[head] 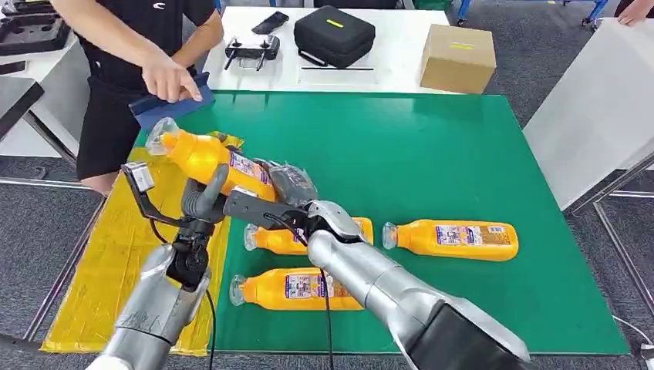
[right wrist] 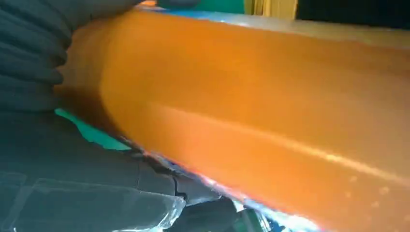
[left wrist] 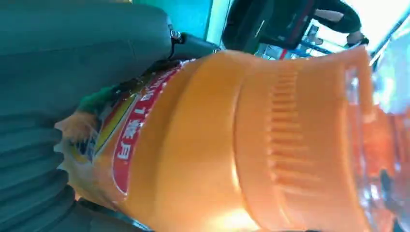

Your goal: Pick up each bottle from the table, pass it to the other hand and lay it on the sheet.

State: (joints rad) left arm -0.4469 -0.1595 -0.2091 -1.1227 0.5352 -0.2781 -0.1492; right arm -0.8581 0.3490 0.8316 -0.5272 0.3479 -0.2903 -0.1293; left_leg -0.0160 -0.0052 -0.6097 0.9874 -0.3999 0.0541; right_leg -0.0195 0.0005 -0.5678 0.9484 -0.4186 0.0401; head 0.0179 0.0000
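Left of centre in the head view, the fingers of the left hand are wrapped around one orange bottle (head: 202,156): the left hand (head: 204,196) grips its middle, the right hand (head: 287,185) is letting go of its base. It hangs tilted, clear cap toward the upper left, above the yellow sheet (head: 108,262). Three more orange bottles (head: 451,238) lie on the green desk (head: 432,154). A person's hand (head: 170,79) rests at upper left.
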